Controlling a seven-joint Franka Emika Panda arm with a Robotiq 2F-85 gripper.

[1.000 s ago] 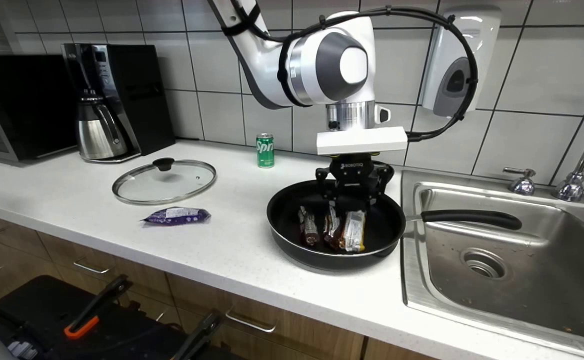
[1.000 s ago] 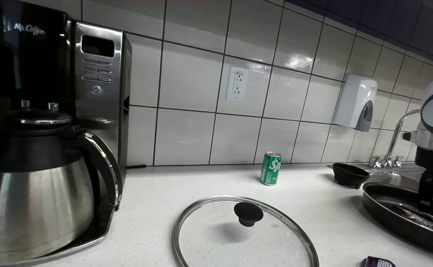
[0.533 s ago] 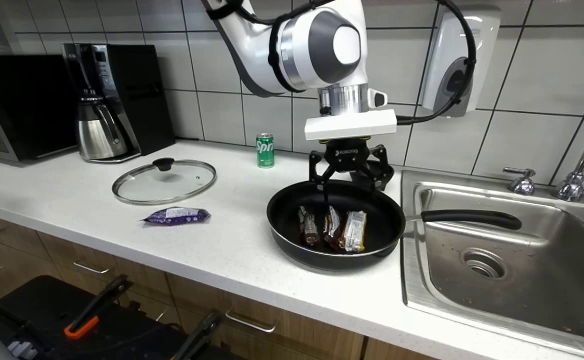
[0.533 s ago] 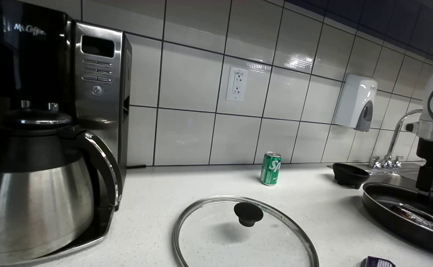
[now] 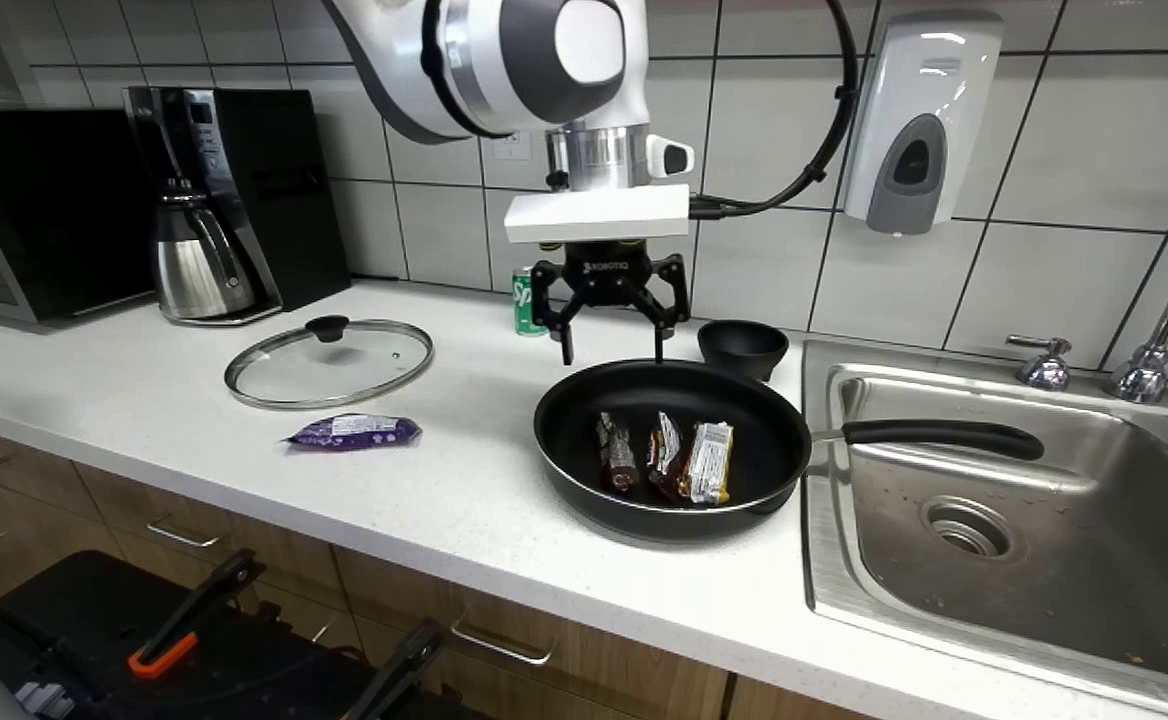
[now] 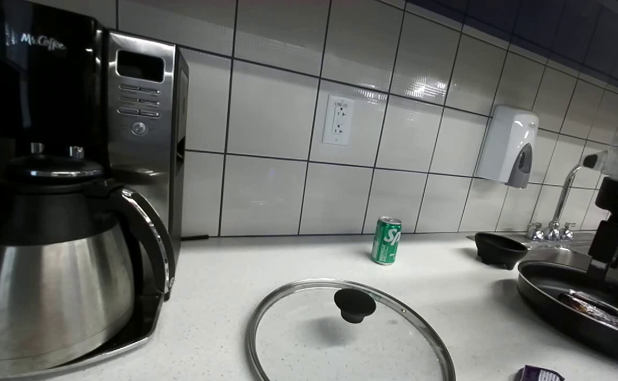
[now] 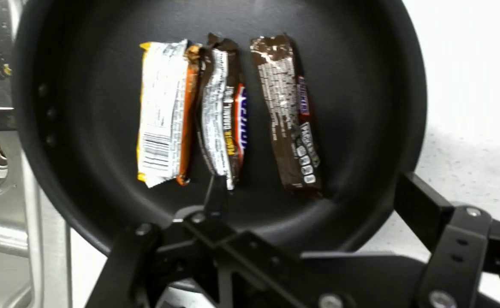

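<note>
In an exterior view, the tool (image 5: 613, 360) hung near the middle of the frame, its jaws spread wide near the upper-left rim of the black pan (image 5: 634, 518). Three wrapped bars (image 7: 221, 113) lay inside it, upper center in the wrist view.

Gripper (image 5: 613, 360) hangs above the far rim of the pan (image 5: 759, 440), jaws wide apart. Three wrapped bars (image 5: 664, 458) lie inside it. Bowl (image 5: 743, 345) stands just behind the pan; can (image 5: 524, 305), upright, partly hidden, behind and left. Lid (image 5: 329, 368) and purple packet (image 5: 354, 432) lie well left of the pan, coffee maker (image 5: 279, 200) farther left. Handle (image 5: 944, 435) juts from the pan's right; sink (image 5: 826, 520) just beside, same side.
</note>
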